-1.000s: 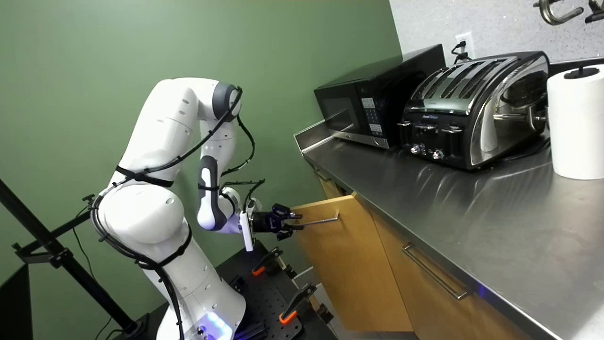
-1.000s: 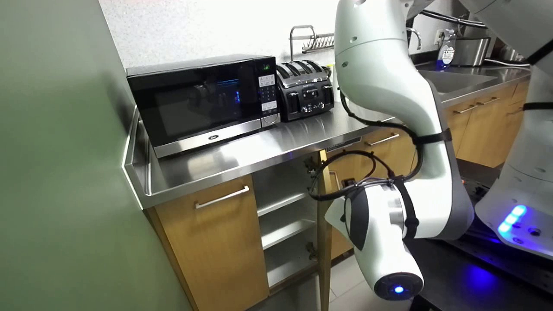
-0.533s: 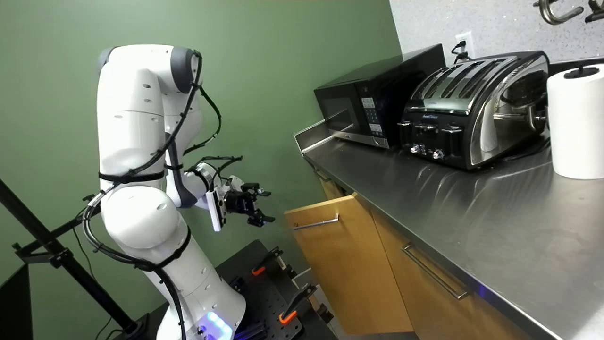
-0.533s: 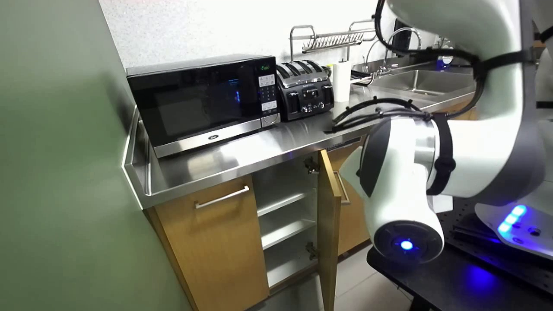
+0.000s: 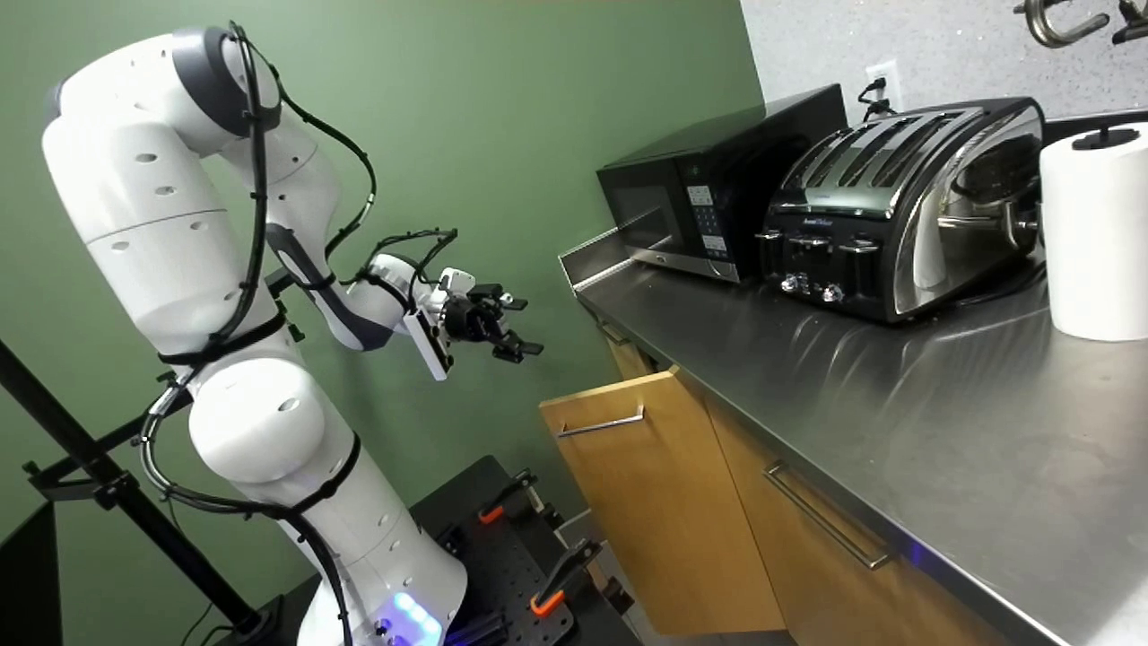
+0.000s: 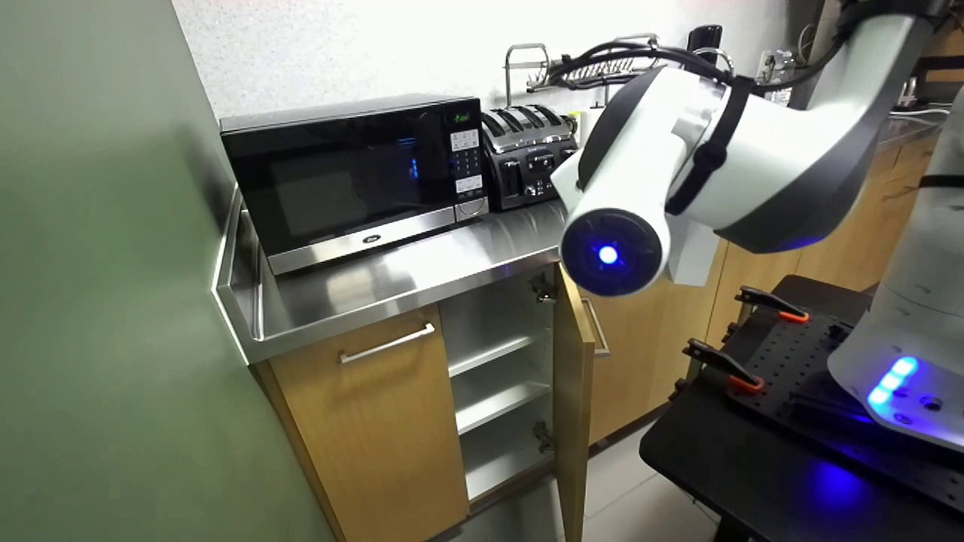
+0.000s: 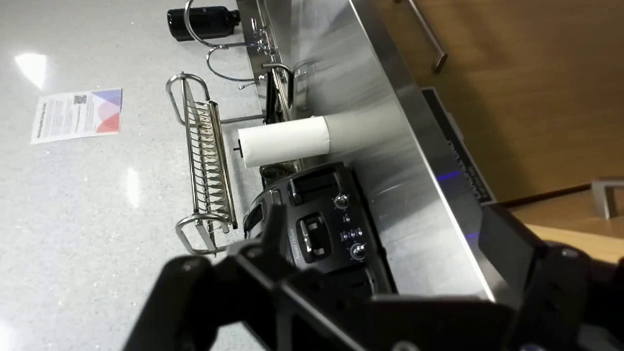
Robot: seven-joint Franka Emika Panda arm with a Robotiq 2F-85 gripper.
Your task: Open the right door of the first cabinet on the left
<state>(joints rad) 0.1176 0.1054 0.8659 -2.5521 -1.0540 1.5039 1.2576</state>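
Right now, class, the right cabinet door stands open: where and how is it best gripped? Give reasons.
On the right cabinet door, probably the middle of its silver bar handle. Come from the outer-face side, jaws above and below: the bar runs parallel to the top edge and stands off the panel, leaving a gap behind.

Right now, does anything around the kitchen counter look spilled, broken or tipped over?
Nothing stands out. The flat light-brown wooden right door stands open, but the task calls for that. On the stainless-steel counter, the white paper towel roll stands upright beside the black-and-chrome toaster.
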